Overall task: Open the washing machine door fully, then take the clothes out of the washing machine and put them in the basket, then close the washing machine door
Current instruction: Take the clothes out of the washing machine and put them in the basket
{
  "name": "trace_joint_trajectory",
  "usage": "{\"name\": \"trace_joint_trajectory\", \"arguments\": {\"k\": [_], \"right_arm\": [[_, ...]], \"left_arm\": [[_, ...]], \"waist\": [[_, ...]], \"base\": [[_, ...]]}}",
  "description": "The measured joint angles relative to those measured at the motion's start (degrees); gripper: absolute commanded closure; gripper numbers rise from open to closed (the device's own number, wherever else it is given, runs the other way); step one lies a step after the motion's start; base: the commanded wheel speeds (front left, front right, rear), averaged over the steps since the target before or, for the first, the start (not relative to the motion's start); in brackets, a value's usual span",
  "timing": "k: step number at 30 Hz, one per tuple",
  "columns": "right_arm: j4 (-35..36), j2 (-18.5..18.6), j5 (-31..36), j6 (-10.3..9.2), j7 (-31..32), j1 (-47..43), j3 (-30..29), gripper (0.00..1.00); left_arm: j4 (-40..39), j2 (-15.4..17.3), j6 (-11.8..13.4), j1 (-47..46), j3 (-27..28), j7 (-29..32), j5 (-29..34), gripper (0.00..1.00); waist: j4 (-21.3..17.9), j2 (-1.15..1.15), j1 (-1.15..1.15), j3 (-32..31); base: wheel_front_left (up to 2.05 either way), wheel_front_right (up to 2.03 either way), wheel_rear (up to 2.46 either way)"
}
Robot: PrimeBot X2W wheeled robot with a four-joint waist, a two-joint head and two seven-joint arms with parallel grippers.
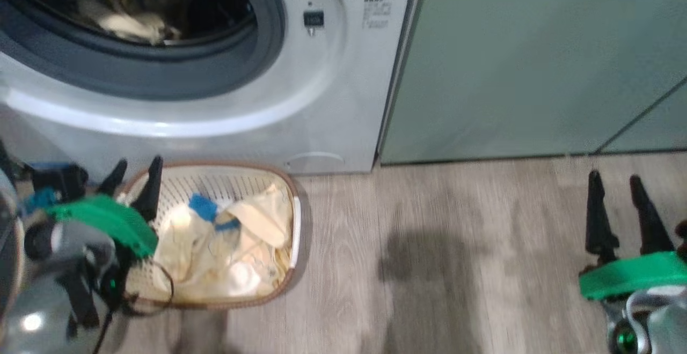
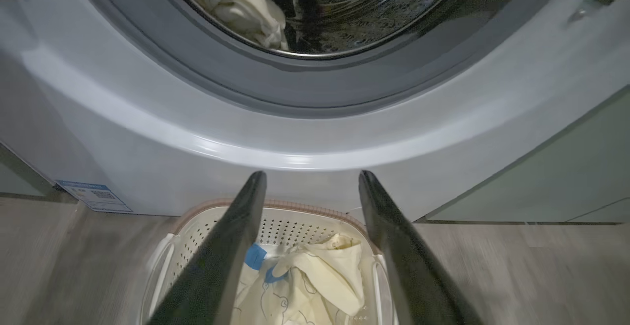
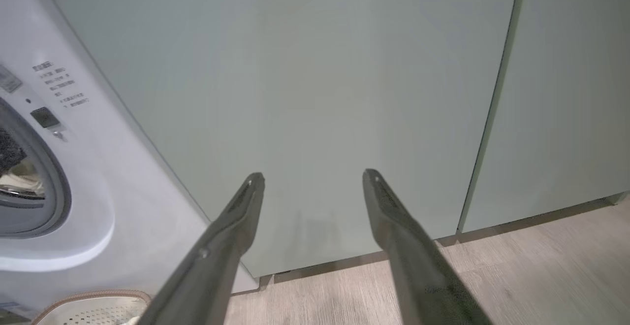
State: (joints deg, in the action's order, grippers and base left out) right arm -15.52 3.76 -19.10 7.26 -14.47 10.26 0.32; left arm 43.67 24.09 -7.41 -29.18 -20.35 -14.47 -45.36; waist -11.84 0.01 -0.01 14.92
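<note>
The white washing machine (image 1: 322, 91) (image 2: 315, 138) (image 3: 98, 207) stands with its drum mouth uncovered; the washing machine door is open, partly in view at the left edge. Pale clothes (image 1: 134, 21) (image 2: 236, 5) lie inside the steel drum. On the floor in front sits the cream basket (image 1: 292, 209) (image 2: 295, 216) (image 3: 93, 305) holding cream clothes with a blue patch (image 1: 225, 241) (image 2: 305, 276). My left gripper (image 1: 137, 169) (image 2: 312, 179) hangs open and empty above the basket's left side. My right gripper (image 1: 614, 179) (image 3: 314, 177) is open and empty over the floor, facing the cabinet.
Flat green cabinet doors (image 1: 536, 64) (image 3: 320, 93) stand right of the machine. Wood-look floor (image 1: 456, 246) stretches between the basket and my right gripper. A blue label sticker (image 2: 93, 196) sits low on the machine's front.
</note>
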Motion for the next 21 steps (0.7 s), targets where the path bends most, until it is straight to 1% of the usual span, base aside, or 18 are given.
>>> {"name": "trace_joint_trajectory", "arguments": {"k": [3, 6, 7, 9, 14, 18, 21], "right_arm": [[0.04, 0.09, 0.66, 0.00, 0.01, -2.22, 0.20, 0.00], [0.10, 0.29, 1.05, 0.00, 0.01, -4.28, 0.14, 0.00], [0.10, 0.49, 1.05, 0.00, 0.01, -5.33, 0.14, 0.00], [0.22, 0.71, 1.36, 0.00, 0.01, -6.25, 0.35, 0.00], [0.69, 1.30, 2.36, 0.00, 0.01, -8.22, 1.55, 0.00], [0.85, 1.44, 2.56, 0.00, 0.01, -9.40, 1.41, 0.00], [0.68, 1.69, 3.80, 0.00, 0.01, -10.15, 1.44, 0.00]], "left_arm": [[-5.28, -1.45, 0.59, 6.50, 5.64, 0.00, 4.23, 0.00], [-10.43, -3.41, 1.02, 12.21, 10.00, 0.00, 7.89, 0.00], [-13.04, -4.45, 1.02, 15.39, 12.65, 0.00, 9.60, 0.00], [-15.38, -5.28, 1.02, 18.54, 14.84, 0.00, 11.06, 0.00], [-19.12, -6.47, 1.01, 25.55, 18.31, 0.00, 13.21, 0.00], [-21.41, -7.42, 0.96, 28.33, 20.46, 0.00, 13.61, 0.00], [-21.76, -7.40, 0.93, 29.33, 21.06, 0.00, 13.61, 0.00]], "waist": [[0.15, 0.00, 0.00, -3.13], [0.24, 0.00, 0.00, -6.22], [0.24, 0.00, 0.00, -8.14], [0.19, 0.00, 0.00, -10.04], [-0.14, 0.00, 0.00, -14.01], [-0.03, 0.00, 0.00, -16.30], [0.17, 0.00, 0.00, -17.07]], "base": [[0.00, 0.00, 0.00], [0.00, 0.00, 0.00], [0.00, 0.00, 0.00], [0.00, 0.00, 0.00], [0.00, 0.00, 0.00], [0.00, 0.00, 0.00], [0.00, 0.00, 0.00]]}}
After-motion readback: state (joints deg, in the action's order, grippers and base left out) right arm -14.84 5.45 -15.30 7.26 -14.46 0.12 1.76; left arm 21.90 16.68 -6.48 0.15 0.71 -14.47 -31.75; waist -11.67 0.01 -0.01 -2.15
